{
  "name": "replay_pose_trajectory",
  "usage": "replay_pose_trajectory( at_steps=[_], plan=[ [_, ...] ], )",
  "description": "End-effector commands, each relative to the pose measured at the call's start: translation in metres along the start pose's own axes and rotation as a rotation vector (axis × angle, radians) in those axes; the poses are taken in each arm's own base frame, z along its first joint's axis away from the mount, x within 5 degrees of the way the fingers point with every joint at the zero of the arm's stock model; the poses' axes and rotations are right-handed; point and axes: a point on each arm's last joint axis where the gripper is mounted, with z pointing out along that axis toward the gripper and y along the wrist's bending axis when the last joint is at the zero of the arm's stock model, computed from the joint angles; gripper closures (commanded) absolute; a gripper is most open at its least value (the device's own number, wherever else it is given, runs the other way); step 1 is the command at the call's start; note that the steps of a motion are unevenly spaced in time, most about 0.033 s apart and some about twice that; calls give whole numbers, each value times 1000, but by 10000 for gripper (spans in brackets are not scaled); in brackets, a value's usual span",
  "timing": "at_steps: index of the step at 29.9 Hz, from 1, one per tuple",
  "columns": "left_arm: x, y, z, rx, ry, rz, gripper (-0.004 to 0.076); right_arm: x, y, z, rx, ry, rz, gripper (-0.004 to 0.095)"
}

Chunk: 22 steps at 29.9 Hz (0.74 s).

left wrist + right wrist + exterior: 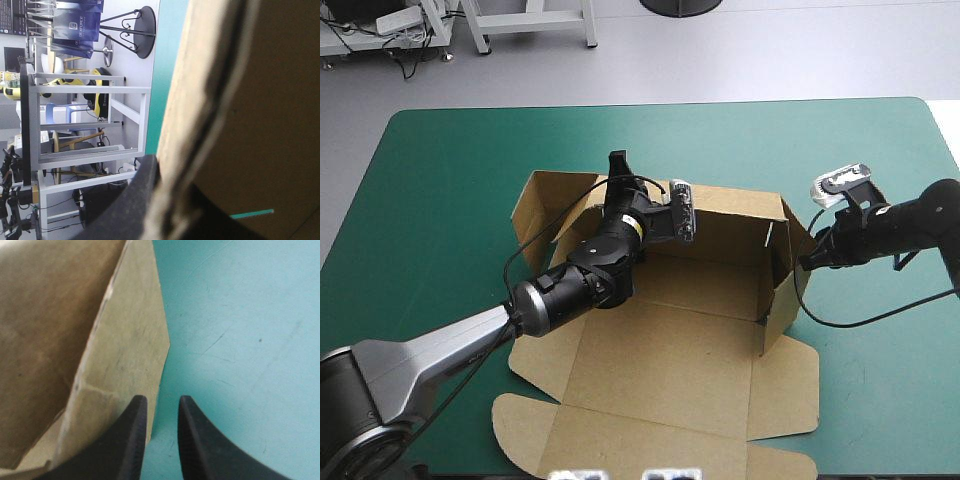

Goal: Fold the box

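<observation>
1. The brown cardboard box (pixel 670 350) lies in the middle of the teal-green counter (pixel 450 170). Its broad near panels are flat and reach toward the near edge, while its far wall and right wall stand raised.
2. My left gripper (pixel 617 170) is at the left end of the far wall, just beside the side flap that angles outward there.
3. That gripper is all but closed on the wall. In my left wrist view the board's edge runs up the middle, with a black finger (pixel 125 210) on each side of it.
4. My right gripper (pixel 807 262) is at the outside of the raised right wall, low over the counter.
5. Its black fingers (pixel 134 440) are drawn nearly together with only a slim slit between them. The edge of a pale flap of the box runs into that slit along one finger, and the teal-green cover shows past the other.
</observation>
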Motion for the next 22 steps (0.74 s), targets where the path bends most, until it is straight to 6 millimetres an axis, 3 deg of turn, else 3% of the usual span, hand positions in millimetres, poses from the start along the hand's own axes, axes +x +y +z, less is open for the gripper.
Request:
replay_pose_trajectory(
  at_steps=[1,10,22],
  plan=[
    [-2,14,-9,-36,-25,-30,734,0,6,-10,3,-16,-26,619],
    [-2,13,-9,-35,-25,-29,734,17,8,7,-43,37,-23,564],
    [-2,13,-9,-35,-20,-22,734,18,20,5,-171,50,-2,563]
  ],
)
